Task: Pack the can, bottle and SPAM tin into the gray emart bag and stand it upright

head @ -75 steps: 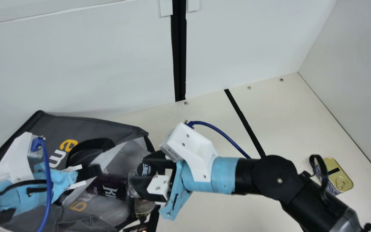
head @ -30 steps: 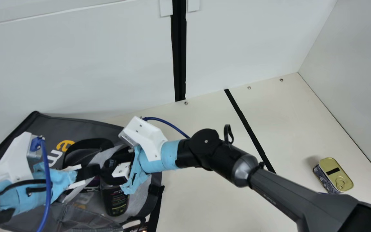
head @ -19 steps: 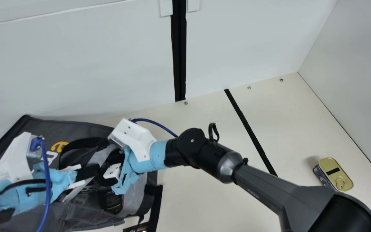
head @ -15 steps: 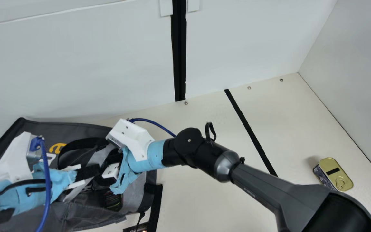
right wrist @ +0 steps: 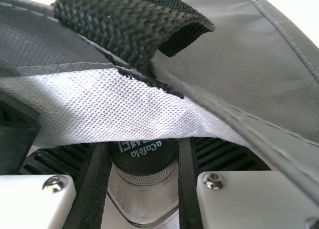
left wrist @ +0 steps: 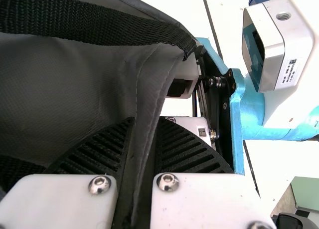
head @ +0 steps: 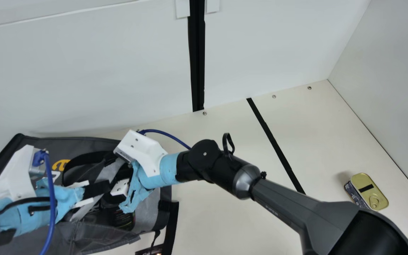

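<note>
Bottle (right wrist: pixel 144 201) was inside gray emart bag (head: pixel 97 233), right gripper (right wrist: pixel 145 156) closed to cap width on it, left gripper (left wrist: pixel 144 123) pinching bag wall, SPAM tin (head: pixel 371 193) well outside; snagging that wall could've tipped bottle on release.

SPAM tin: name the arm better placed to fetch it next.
Right, likely: the SPAM tin lies on that arm's side, and the left gripper clamps the gray bag. The right gripper must free the bottle first.

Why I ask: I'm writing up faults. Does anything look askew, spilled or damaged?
The bag sags crumpled, not upright, its edge pinched in the left fingers, perhaps just mid-packing. I see no spill or damage.
</note>
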You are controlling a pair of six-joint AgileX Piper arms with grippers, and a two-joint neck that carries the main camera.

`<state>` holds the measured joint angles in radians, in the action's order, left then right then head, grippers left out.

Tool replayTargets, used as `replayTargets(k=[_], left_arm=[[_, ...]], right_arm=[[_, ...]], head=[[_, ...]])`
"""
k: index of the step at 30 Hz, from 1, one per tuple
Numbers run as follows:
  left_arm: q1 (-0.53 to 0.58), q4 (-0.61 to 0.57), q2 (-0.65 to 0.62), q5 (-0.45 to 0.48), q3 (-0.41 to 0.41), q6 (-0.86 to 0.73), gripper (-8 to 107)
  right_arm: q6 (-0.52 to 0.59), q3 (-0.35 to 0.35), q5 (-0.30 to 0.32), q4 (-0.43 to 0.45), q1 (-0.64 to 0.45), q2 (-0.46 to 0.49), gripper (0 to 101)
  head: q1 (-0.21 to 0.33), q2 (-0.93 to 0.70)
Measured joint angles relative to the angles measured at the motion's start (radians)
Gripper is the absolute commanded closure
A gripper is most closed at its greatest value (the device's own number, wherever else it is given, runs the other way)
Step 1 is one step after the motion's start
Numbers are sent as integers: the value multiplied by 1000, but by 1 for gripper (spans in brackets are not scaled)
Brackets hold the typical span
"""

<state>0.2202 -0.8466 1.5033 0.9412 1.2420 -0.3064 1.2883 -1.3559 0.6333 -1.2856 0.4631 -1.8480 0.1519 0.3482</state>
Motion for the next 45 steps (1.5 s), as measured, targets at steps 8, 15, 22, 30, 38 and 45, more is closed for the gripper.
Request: replayTargets(k=[8,15,22,30,38,45], left_arm=[[0,0,0,0,0,0,107],[0,0,0,0,0,0,107],[0,0,0,0,0,0,107],[0,0,0,0,0,0,107],[0,0,0,0,0,0,107],[0,0,0,0,0,0,107]], right_arm=[[-3,4,13,6,-11,6,25],[0,21,28,17,-36,21,6],[-7,49,56,25,-77,53,6],[-18,95,112,47,-137,109,6],[-35,150,167,82,-202,181,6],[-64,193,177,118,-248,252,6]], head=[[0,0],[0,-2],[0,-2],[0,0],[0,0],[0,0]])
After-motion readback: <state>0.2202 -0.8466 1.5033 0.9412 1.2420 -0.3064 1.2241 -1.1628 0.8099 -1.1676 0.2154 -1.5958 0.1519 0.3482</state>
